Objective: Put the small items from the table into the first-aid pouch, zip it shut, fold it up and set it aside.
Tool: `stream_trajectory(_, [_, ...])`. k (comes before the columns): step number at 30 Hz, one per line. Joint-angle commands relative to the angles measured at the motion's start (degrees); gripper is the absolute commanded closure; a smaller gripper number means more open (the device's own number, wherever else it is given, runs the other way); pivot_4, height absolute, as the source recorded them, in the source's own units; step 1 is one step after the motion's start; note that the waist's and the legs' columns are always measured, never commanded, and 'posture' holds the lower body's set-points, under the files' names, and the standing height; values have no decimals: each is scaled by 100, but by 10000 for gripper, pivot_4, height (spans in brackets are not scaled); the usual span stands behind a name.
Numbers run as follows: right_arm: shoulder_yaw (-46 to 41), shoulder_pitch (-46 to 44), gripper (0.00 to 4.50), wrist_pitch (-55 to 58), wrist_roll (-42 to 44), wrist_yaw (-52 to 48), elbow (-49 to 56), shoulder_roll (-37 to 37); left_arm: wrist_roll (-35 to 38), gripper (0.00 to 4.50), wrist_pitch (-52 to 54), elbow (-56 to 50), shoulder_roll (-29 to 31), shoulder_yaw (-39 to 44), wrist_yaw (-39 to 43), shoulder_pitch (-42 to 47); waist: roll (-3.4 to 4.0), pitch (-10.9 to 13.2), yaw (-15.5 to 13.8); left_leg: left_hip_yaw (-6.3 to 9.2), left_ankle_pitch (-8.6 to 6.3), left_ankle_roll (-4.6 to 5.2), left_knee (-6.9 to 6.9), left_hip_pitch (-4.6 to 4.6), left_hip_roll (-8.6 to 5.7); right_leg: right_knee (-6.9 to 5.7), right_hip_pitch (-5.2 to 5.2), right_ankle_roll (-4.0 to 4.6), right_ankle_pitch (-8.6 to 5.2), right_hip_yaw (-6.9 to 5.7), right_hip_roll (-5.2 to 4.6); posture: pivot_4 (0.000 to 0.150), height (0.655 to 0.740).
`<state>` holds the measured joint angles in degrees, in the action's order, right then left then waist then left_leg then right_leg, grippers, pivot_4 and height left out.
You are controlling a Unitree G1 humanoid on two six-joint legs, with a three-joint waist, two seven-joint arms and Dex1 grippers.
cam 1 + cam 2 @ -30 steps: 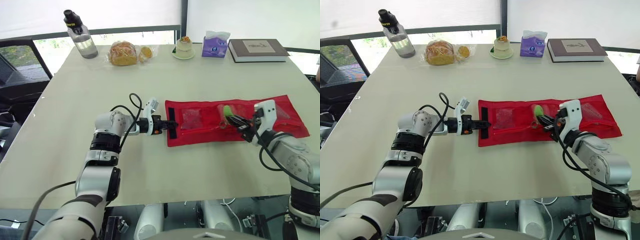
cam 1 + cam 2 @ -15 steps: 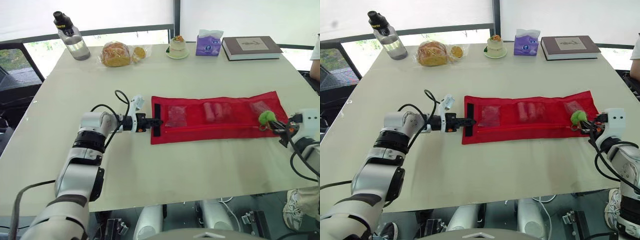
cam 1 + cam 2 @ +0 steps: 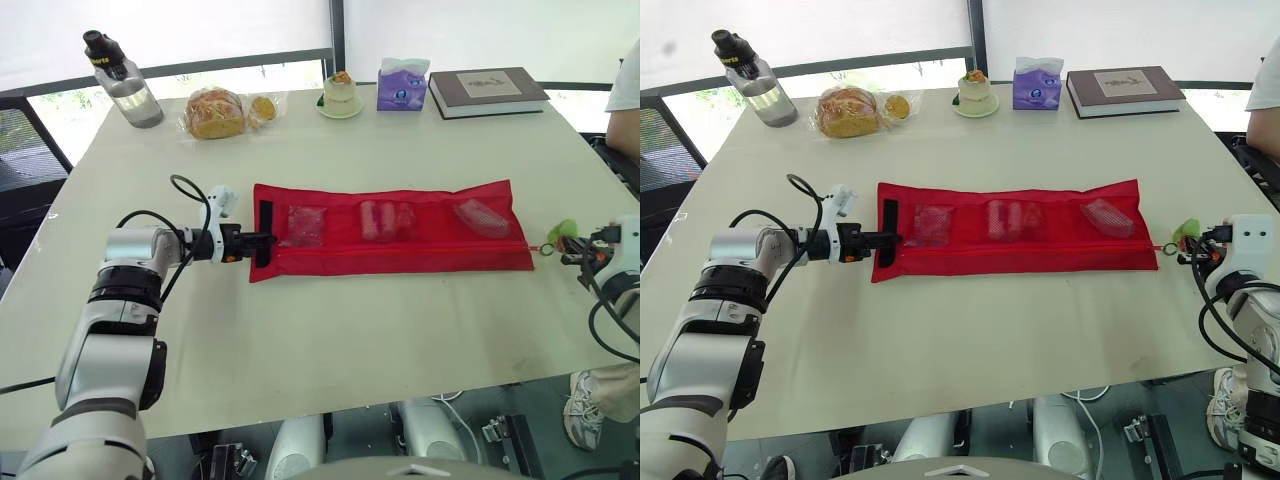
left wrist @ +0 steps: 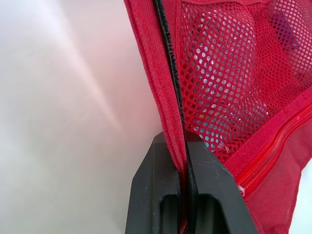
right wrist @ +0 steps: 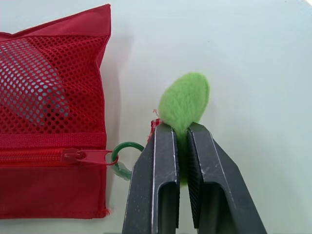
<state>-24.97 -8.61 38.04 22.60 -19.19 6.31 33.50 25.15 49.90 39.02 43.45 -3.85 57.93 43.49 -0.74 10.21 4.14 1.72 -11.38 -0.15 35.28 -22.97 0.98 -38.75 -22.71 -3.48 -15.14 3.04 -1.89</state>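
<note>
We are clamping our left tool [image 4: 181, 145] on the pouch [image 3: 400, 256] edge, and our right tool [image 5: 181, 140] on its green zipper tab [image 5: 185, 100].

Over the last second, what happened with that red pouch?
The right gripper, shut on the green tab, pulled the zipper along the pouch from its middle to its right end, so it now looks zipped. The left gripper stayed clamped on the pouch's left end.

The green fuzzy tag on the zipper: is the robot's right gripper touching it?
Touching. The right wrist view shows the green fuzzy tag pinched between the right gripper's two black fingers, with no gap on either side.
</note>
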Motion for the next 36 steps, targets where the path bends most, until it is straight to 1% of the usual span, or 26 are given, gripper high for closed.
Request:
stream_trajectory(1, [-346, -70, 44328, -263, -257, 263, -105, 211, -323, 45000, 438, -65, 514, 163, -322, -457, 0, 0, 0, -2, 0, 0, -1, 0, 0, 0, -1, 0, 0, 2, 0, 1500, 7400])
stream_trajectory(5, [-309, -151, 44328, -412, -211, 226, -201, 199, -253, 45000, 778, -649, 609, 305, -379, -852, -4, 2, -7, -14, -1, -1, -2, -3, 3, 4, -4, -1, 0, 9, 0, 1500, 7400])
stream_trajectory(6, [-305, -154, 40979, -429, -143, 183, -160, 167, -231, 45000, 856, -763, 638, 354, -402, -912, -4, 2, -12, -22, -1, -2, -5, -2, 5, 7, -6, -1, 0, 16, -1, 1500, 7400])
stream_trajectory(7, [-303, -146, 36287, -424, -76, 148, -108, 138, -217, 45000, 918, -837, 658, 405, -423, -938, -5, 2, -13, -25, -2, -2, -5, -2, 5, 9, -6, -1, 0, 17, -2, 1500, 7400])
stream_trajectory(8, [-318, -139, 33890, -417, -7, 143, -36, 93, -215, 45000, 969, -896, 683, 458, -446, -954, -8, 4, -10, -25, -2, -2, -6, -3, 5, 13, -6, -1, 0, 17, -2, 1500, 7400])
stream_trajectory(12, [-388, -133, 17950, -348, 176, 107, 200, -13, -215, 45000, 1069, -968, 750, 568, -522, -947, -8, 4, -4, -26, -2, -2, -11, 3, 12, 13, -6, -1, 0, 18, 5, 1500, 7400])
stream_trajectory(13, [-407, -118, 15174, -303, 261, 73, 296, -40, -214, 45000, 1081, -973, 768, 579, -524, -949, -9, 4, -5, -25, -2, -1, -11, 3, 14, 12, -6, 0, 0, 17, 6, 1500, 7400])
stream_trajectory(14, [-437, -69, 10481, -174, 477, -29, 479, -85, -210, 45000, 1100, -1014, 797, 582, -514, -973, -9, 4, -4, -25, -2, -1, -11, 4, 15, 10, -6, 0, 1, 16, 7, 1500, 7400])
stream_trajectory(15, [-471, 16, 10481, 3, 741, -144, 704, -127, -195, 45000, 1129, -1065, 819, 594, -511, -1002, -9, 4, -4, -25, -2, -1, -11, 5, 15, 10, -6, 2, 2, 16, 8, 1500, 7400])
stream_trajectory(16, [-500, 105, 5947, 173, 977, -233, 910, -160, -177, 45000, 1154, -1114, 838, 604, -511, -1031, -9, 4, -11, -26, -2, -1, -11, 8, 20, 9, -6, 7, 5, 18, 13, 1500, 7400])
stream_trajectory(17, [-522, 194, 4377, 324, 1163, -291, 1084, -168, -157, 45000, 1179, -1162, 853, 616, -513, -1061, -9, 4, -10, -25, -2, -2, -12, 6, 24, 10, -7, 8, 4, 16, 16, 1500, 7400])
stream_trajectory(18, [-541, 291, 468, 465, 1335, -325, 1250, -166, -140, 45000, 1199, -1205, 869, 633, -512, -1093, -9, 4, -6, -25, -2, -2, -14, 4, 27, 12, -8, 8, 4, 16, 20, 1500, 7400])
stream_trajectory(21, [-616, 724, 468, 955, 2054, -451, 1901, -185, -148, 45000, 1125, -1326, 929, 731, -543, -1231, -9, 4, -10, -28, -2, -2, -18, 1, 30, 15, -11, 10, 3, 19, 21, 1500, 7400])
stream_trajectory(22, [-648, 852, 0, 1075, 2278, -492, 2060, -185, -169, 39741, 1054, -1358, 949, 761, -548, -1277, -9, 4, -10, -27, -3, -2, -18, 1, 30, 15, -11, 10, 3, 19, 20, 1500, 7400])
stream_trajectory(24, [-752, 1069, 0, 1372, 2874, -455, 2294, -264, -246, 34699, 801, -1334, 932, 910, -702, -1270, -9, 4, -22, -27, -3, -2, -18, 2, 31, 15, -11, 10, 3, 19, 19, 1500, 7400])
stream_trajectory(25, [-770, 1161, 0, 1491, 3092, -406, 2385, -288, -252, 27600, 677, -1344, 940, 950, -696, -1272, -10, 4, -21, -26, -2, -2, -18, 3, 32, 14, -11, 11, 3, 17, 16, 1500, 7400])
stream_trajectory(28, [-719, 1361, 0, 1689, 3436, -161, 2544, -371, -232, 19534, 42, -1535, 904, 1094, -603, -1296, -12, 4, -38, -26, -2, -2, -17, 5, 34, 14, -11, 38, 3, 14, 11, 1500, 7400])
stream_trajectory(29, [-704, 1401, 0, 1759, 3572, 51, 2541, -485, -200, 15174, -315, -1684, 856, 1203, -541, -1318, -20, 8, -50, -25, -2, -2, -16, 5, 35, 14, -11, 41, 1, 12, 11, 1500, 7400])
stream_trajectory(30, [-691, 1428, 0, 1812, 3703, 234, 2536, -574, -138, 9372, -540, -1807, 822, 1302, -455, -1333, -29, 12, -64, -23, -2, -2, -16, 3, 39, 15, -11, 43, 0, 10, 9, 1500, 7400])
stream_trajectory(31, [-685, 1442, 0, 1846, 3804, 369, 2533, -625, -97, 5444, -675, -1878, 801, 1362, -388, -1348, -35, 15, -92, -20, -2, -2, -16, -3, 45, 16, -13, 44, 0, 6, 9, 1500, 7400])
stream_trajectory(32, [-687, 1441, 0, 1885, 3905, 489, 2520, -665, -26, 149, -737, -1954, 791, 1412, -304, -1364, -35, 15, -113, -20, -2, -2, -13, -18, 48, 21, -25, 44, 1, 5, 5, 1500, 7400])
stream_trajectory(35, [-621, 1384, 0, 1945, 4149, 958, 2389, -880, 179, 149, -636, -2406, 896, 1466, -9, -1329, -49, 9, -184, -20, -1, -3, 10, -98, 42, 22, -86, 45, 28, 0, -2, 1500, 7400])
stream_trajectory(36, [-605, 1316, 0, 1943, 4177, 1154, 2282, -970, 286, 149, -561, -2687, 938, 1451, 126, -1293, -52, 8, -196, -18, -1, -3, 15, -107, 39, 23, -88, 45, 29, -3, -4, 1500, 7400])
